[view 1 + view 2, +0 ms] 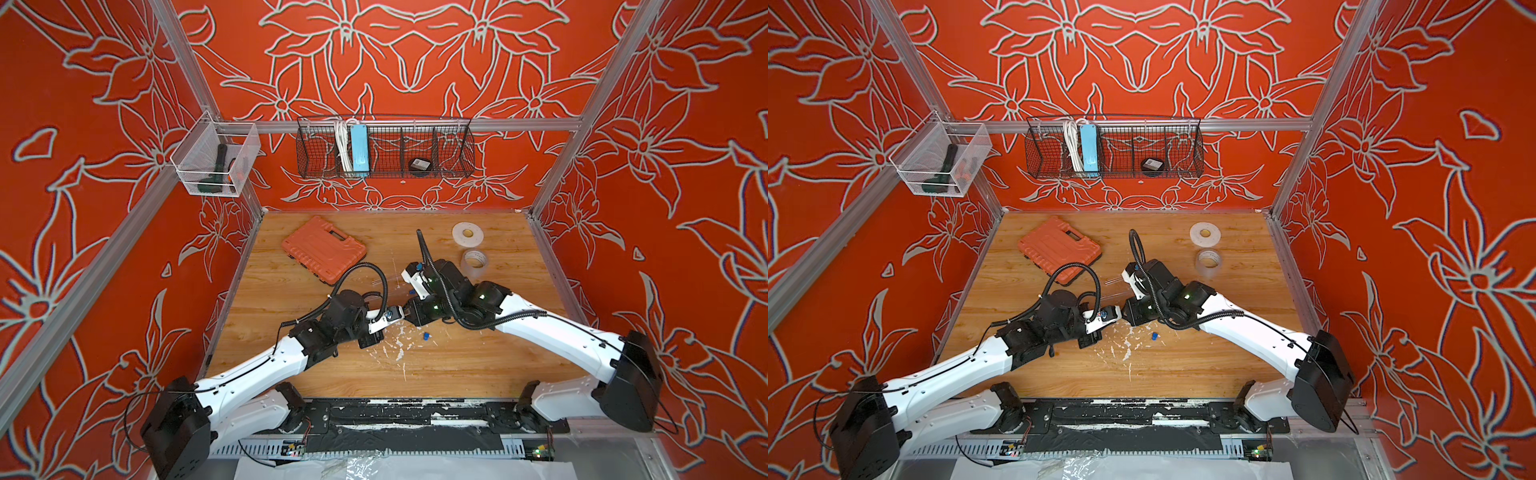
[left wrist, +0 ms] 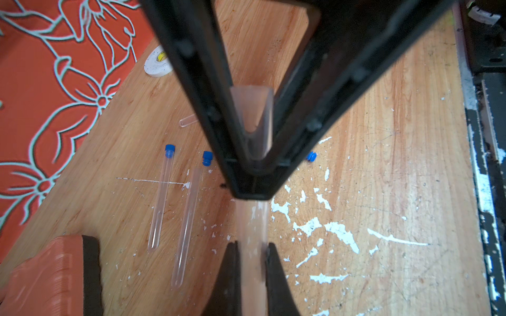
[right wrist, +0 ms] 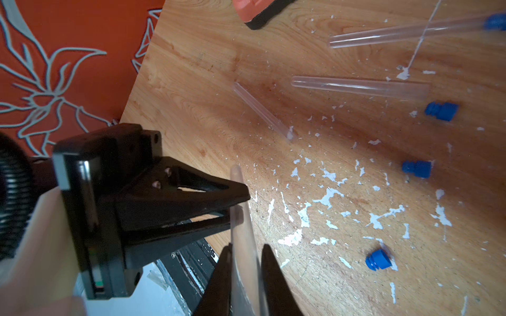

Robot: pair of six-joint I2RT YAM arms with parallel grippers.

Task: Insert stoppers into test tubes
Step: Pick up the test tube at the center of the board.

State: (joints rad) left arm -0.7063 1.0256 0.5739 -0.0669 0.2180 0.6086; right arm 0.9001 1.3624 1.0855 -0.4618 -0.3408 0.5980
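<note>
The left hand (image 2: 252,246) and right hand (image 3: 246,247) both pinched one unstoppered test tube (image 2: 252,219), seemingly a handover; next, one should fetch a stopper (image 3: 377,260).

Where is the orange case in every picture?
In a top view: case on the table's far left.
In a top view: case, same spot.
Left wrist: case in a frame corner, by lying tubes' round ends.
Right wrist: case cut by the frame edge, past those ends.
Shared landmark: white paint flecks, nearer the robot than the case.
</note>
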